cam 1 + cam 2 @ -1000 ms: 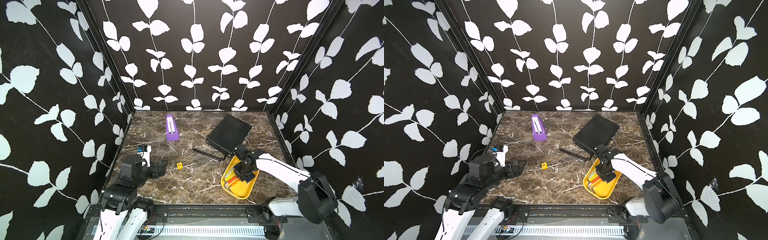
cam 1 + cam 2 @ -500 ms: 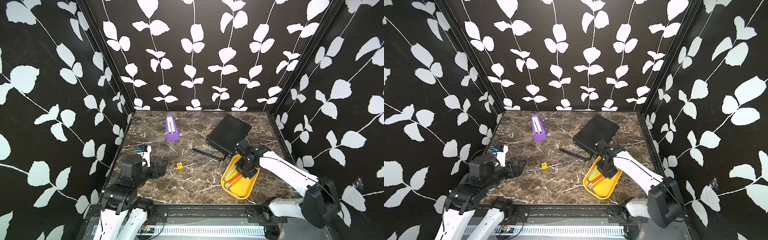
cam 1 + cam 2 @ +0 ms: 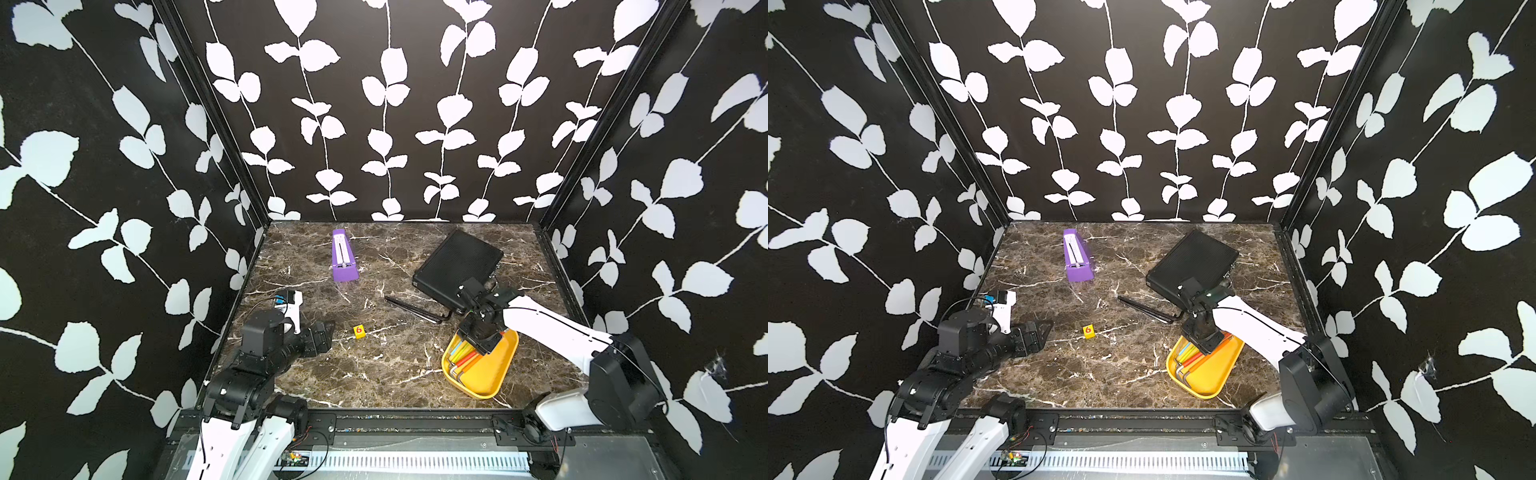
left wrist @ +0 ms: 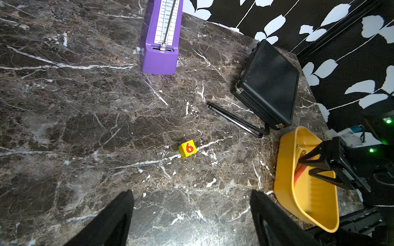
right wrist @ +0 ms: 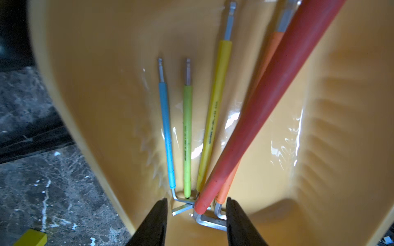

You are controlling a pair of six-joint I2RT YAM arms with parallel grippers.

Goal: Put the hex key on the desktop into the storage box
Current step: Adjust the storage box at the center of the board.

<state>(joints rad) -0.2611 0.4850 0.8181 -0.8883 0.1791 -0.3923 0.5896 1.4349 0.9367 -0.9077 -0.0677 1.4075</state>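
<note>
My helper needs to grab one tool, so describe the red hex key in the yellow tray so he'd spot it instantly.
On the marble desktop, look at the yellow storage box in front of the black ribbed case. Inside it, the red hex key is the thickest key, lying slanted across the orange hex key instead of flat like the slimmer ones.

Purple wedge-shaped plastic metronome (image 3: 344, 261) seen near far edge of tabletop (image 3: 374, 374), left of middle; white scale and thin dark pendulum rod shown on its face. Black ribbed rectangular case (image 3: 457, 262) laid flat and closed near far right corner, set askew to edges. Small yellow cube (image 3: 359, 331) marked with red "6" placed just left of tabletop middle, well apart from both. Tabletop enclosed on three sides by black wall panels (image 3: 415, 104) printed with white leaf vines.
</note>
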